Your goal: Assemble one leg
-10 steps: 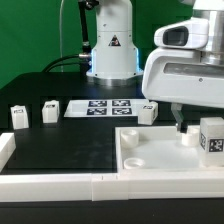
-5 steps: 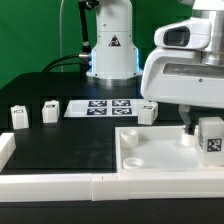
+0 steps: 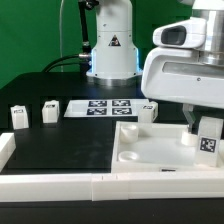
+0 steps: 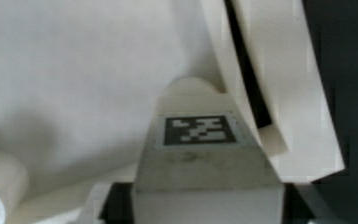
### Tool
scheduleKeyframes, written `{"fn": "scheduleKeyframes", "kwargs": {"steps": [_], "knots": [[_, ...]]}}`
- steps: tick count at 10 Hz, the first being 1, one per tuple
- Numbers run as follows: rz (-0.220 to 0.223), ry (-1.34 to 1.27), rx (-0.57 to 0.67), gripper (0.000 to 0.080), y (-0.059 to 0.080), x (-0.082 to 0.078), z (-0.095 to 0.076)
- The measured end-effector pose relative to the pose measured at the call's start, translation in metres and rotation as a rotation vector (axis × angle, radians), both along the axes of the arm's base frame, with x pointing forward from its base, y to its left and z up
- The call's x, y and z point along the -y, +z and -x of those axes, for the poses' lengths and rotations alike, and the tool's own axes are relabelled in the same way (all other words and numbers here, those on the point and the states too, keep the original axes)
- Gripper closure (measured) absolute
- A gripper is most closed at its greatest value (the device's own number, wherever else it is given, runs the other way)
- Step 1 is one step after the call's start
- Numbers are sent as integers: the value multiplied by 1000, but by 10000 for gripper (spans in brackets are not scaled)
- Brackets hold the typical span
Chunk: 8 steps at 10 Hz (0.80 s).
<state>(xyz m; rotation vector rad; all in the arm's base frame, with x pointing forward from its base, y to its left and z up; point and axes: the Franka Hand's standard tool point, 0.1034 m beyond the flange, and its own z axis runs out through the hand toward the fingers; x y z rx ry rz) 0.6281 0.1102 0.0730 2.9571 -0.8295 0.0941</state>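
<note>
My gripper is shut on a leg, a small white block with a black-and-white tag, at the exterior view's right. It holds the leg at the near right corner of the large white square panel. In the wrist view the leg fills the middle, tag facing the camera, with dark fingers pressed against its sides. The white panel lies under it and its raised edge runs beside the leg. Three more legs stand on the table: two at the left, one by the panel.
The marker board lies flat at the back middle, in front of the robot base. A white rail runs along the front edge, with a white corner piece at the exterior view's left. Round sockets sit in the panel corners.
The gripper has moved slightly to the exterior view's left with the leg, and the panel has shifted and turned a little.
</note>
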Motion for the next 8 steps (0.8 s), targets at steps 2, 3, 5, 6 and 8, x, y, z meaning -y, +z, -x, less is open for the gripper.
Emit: {"fn": "scheduleKeyframes", "kwargs": {"steps": [2, 3, 5, 6, 8], "knots": [[56, -240, 28, 505, 1, 16, 4], [81, -354, 28, 495, 1, 24, 8], [128, -493, 21, 489, 1, 35, 15], [141, -522, 11, 472, 1, 40, 18], [137, -521, 13, 262, 1, 39, 17]]}}
